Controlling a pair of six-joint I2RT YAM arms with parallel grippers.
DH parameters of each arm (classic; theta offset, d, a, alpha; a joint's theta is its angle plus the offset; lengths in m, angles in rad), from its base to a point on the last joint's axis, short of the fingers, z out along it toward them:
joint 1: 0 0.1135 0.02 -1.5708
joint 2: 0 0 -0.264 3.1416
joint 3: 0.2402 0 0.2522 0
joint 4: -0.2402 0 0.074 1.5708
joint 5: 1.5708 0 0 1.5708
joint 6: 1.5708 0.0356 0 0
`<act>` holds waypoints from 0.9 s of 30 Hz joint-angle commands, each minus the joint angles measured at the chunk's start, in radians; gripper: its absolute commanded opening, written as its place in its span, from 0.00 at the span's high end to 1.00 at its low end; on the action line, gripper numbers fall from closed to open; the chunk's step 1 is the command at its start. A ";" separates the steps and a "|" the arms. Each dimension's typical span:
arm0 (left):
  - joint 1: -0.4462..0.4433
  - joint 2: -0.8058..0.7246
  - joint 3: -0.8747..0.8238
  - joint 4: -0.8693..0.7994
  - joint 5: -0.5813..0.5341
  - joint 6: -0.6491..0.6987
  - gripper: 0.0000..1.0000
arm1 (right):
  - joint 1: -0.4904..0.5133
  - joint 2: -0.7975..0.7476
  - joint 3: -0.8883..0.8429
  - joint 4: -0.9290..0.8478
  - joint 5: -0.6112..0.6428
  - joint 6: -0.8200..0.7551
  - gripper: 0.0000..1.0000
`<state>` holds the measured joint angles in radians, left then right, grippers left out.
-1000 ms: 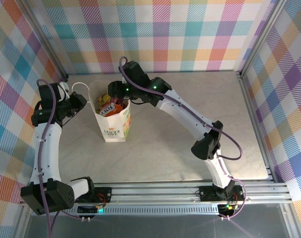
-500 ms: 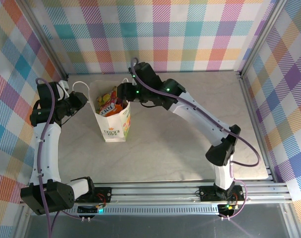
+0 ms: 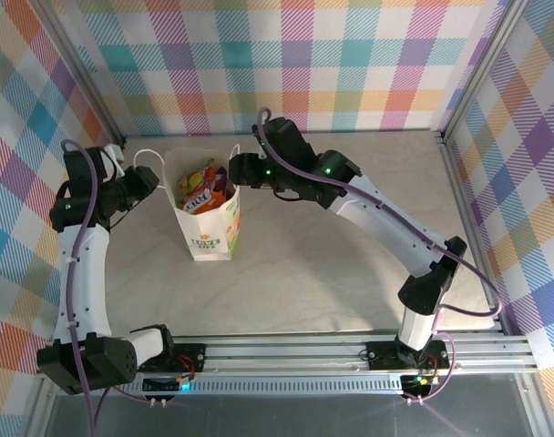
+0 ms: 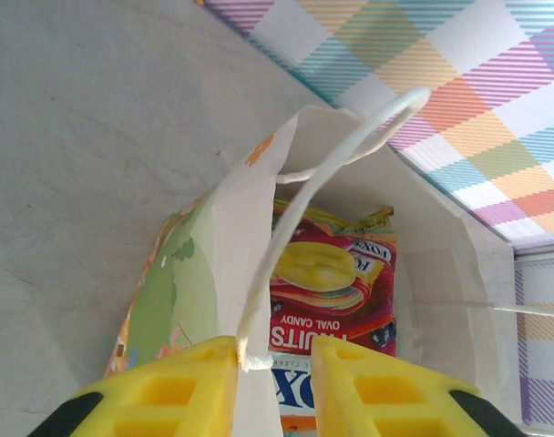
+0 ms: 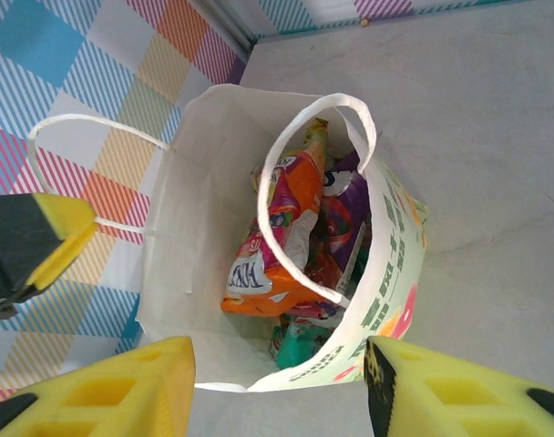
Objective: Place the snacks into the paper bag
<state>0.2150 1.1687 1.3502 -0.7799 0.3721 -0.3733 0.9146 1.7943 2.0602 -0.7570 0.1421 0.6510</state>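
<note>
Right gripper backed off paper bag, fingers apart, empty. Left gripper loosening, cord handle slack between fingers. Snacks inside, looks done.

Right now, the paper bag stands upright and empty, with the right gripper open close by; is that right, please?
Not empty: the right wrist view shows snack packets inside the paper bag. It does stand upright, with the right gripper open close by.

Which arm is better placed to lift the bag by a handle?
Left. The left pincer straddles one cord handle of the bag, jaws slightly apart. The right pincer hangs open near the other rim, holding nothing.
</note>
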 commanded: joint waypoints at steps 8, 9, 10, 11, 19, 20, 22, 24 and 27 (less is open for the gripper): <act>0.013 0.073 0.109 -0.070 -0.103 0.106 0.70 | -0.012 0.157 0.165 0.003 -0.035 -0.081 0.43; 0.013 0.083 0.118 -0.076 -0.113 0.112 0.70 | -0.015 0.173 0.183 -0.002 -0.035 -0.082 0.43; 0.013 0.095 0.126 -0.078 -0.108 0.119 0.70 | -0.018 0.192 0.205 -0.010 -0.035 -0.083 0.43; 0.013 0.103 0.131 -0.072 -0.098 0.125 0.70 | -0.023 0.212 0.227 -0.019 -0.036 -0.079 0.43; 0.014 0.137 0.157 -0.031 -0.085 0.143 0.69 | -0.046 0.321 0.372 -0.054 -0.045 -0.082 0.50; 0.014 0.142 0.159 -0.024 -0.076 0.146 0.69 | -0.048 0.332 0.382 -0.054 -0.044 -0.082 0.52; 0.014 0.155 0.167 -0.007 -0.051 0.145 0.68 | -0.054 0.345 0.389 -0.041 -0.054 -0.082 0.58; 0.014 0.167 0.174 0.010 -0.020 0.139 0.68 | -0.058 0.351 0.391 -0.021 -0.081 -0.096 0.62; 0.014 0.178 0.183 0.025 -0.003 0.132 0.70 | -0.060 0.362 0.406 -0.022 -0.093 -0.114 0.70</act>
<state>0.2184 1.3361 1.5009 -0.8001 0.3275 -0.2523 0.8562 2.1452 2.4252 -0.7883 0.0795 0.5636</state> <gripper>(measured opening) 0.307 0.312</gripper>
